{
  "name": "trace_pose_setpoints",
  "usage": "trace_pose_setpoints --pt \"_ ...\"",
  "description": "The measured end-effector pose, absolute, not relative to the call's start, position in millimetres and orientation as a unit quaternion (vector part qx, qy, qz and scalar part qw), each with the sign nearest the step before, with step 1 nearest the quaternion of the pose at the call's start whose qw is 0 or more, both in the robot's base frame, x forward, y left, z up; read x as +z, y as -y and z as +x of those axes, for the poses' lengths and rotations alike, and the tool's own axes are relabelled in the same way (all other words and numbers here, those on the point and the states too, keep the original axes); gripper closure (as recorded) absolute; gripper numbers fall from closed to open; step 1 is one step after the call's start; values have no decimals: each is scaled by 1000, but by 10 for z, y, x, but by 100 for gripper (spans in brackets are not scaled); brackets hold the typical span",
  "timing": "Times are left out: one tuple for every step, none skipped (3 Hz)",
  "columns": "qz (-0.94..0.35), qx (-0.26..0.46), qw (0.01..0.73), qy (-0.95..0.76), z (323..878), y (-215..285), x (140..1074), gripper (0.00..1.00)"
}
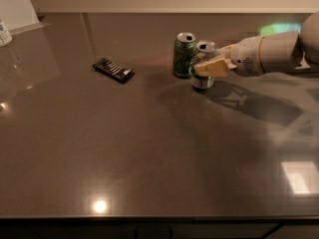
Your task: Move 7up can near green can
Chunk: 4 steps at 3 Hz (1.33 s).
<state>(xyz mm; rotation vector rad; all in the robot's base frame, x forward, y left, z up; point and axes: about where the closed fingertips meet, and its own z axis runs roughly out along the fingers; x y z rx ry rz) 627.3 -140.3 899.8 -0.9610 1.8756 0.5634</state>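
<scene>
The green can (184, 55) stands upright on the dark table, right of the middle at the back. The 7up can (203, 79) stands just to its right, very close to it, with its silver top (206, 46) showing. My gripper (211, 66) reaches in from the right, and its tan fingers (215, 67) wrap across the 7up can's middle and hide most of the label. The gripper is opening around the 7up can, whose base sits at the table surface.
A dark snack bar (113, 69) lies on the table left of the cans. A white container (5, 33) stands at the far left edge. My white arm (269, 53) stretches in from the right and casts a shadow on the table (149, 148).
</scene>
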Motion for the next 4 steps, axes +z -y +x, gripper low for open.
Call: trace_pose_setpoints --pt "-385 236 457 -766 6358 1442 8918 62" --pt "-381 248 455 -766 6398 1459 8864 38" --pt "-391 255 458 -756 6371 1441 8870 15" --pt "-393 256 457 -756 6372 1414 8866 0"
